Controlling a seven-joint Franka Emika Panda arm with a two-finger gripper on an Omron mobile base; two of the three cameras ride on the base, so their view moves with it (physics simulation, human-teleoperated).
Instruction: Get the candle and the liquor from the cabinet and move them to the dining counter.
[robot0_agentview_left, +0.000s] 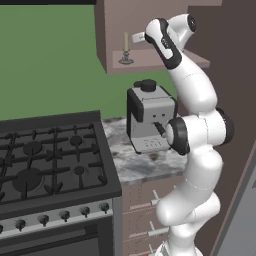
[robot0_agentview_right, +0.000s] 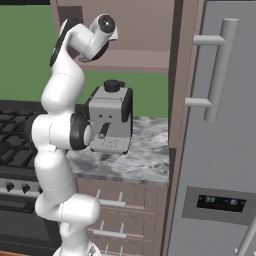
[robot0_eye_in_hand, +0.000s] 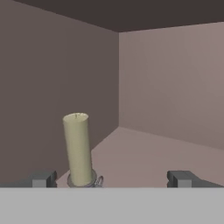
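The candle (robot0_agentview_left: 126, 43), a pale cream taper in a small grey candlestick, stands on the floor of the open cabinet (robot0_agentview_left: 150, 64) near its left front corner. My gripper (robot0_agentview_left: 137, 36) reaches into the cabinet just right of the candle, at taper height. In the hand view the candle (robot0_eye_in_hand: 78, 148) rises close ahead between the finger tips, nearer the left fingertip (robot0_eye_in_hand: 43, 178), slightly tilted in the picture. The gripper (robot0_eye_in_hand: 113, 179) is open and touches nothing. Behind the candle lie the cabinet's bare inner walls (robot0_eye_in_hand: 166, 87). The liquor and the dining counter are out of view.
A grey coffee machine (robot0_agentview_left: 150, 117) (robot0_agentview_right: 111, 120) stands on the small marbled worktop (robot0_agentview_left: 135, 162) right under the cabinet. A black gas stove (robot0_agentview_left: 50, 160) lies to the left, drawer fronts (robot0_agentview_right: 115, 205) below, and a tall grey fridge (robot0_agentview_right: 220, 150) to the right.
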